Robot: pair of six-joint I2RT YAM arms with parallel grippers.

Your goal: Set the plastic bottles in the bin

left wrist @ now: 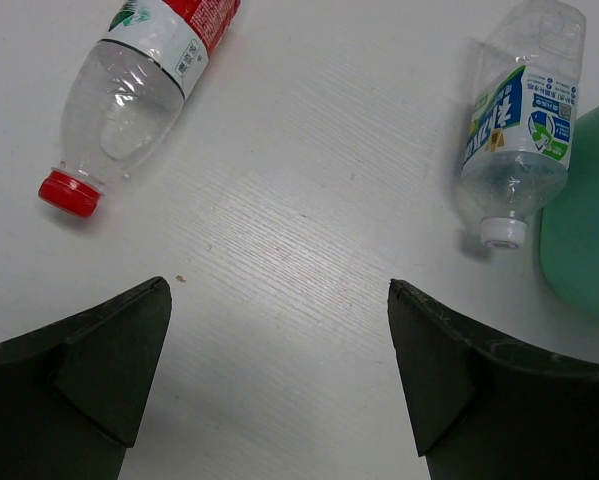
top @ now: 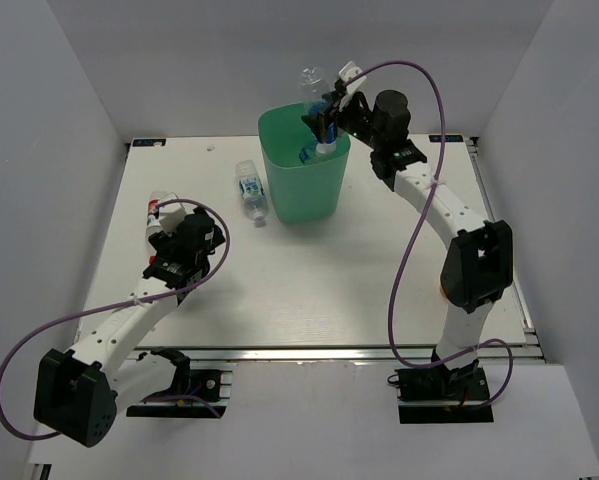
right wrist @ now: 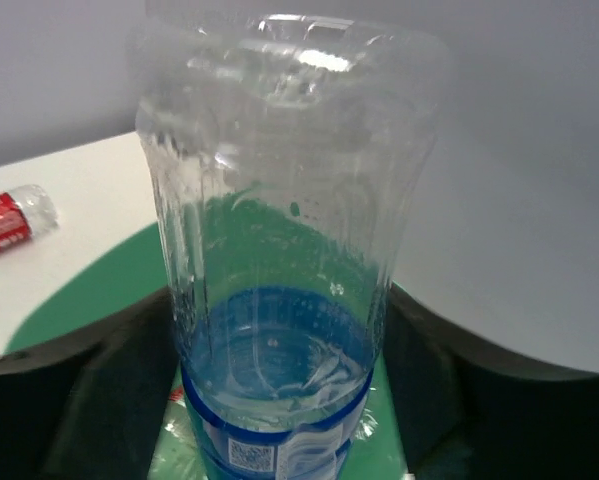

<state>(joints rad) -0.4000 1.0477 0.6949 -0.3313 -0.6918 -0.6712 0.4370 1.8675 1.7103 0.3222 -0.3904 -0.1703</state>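
Note:
A clear bottle with a blue label (right wrist: 279, 250) stands cap-down between my right gripper's (right wrist: 279, 400) fingers, above the mouth of the mint-green bin (top: 304, 190). The fingers flank it closely; whether they press on it does not show. From above, that bottle (top: 311, 80) and my right gripper (top: 329, 112) hang over the bin's far rim. A blue-label bottle (top: 250, 190) (left wrist: 519, 130) lies left of the bin (left wrist: 589, 250). A red-cap bottle (top: 159, 205) (left wrist: 139, 70) lies at the far left. My left gripper (top: 164, 228) (left wrist: 279, 300) is open and empty, just short of the red-cap bottle.
White walls close in the table on the left, the back and the right. The red-label bottle (right wrist: 9, 218) shows beyond the bin's green rim (right wrist: 99, 290) in the right wrist view. Purple cables loop from both arms.

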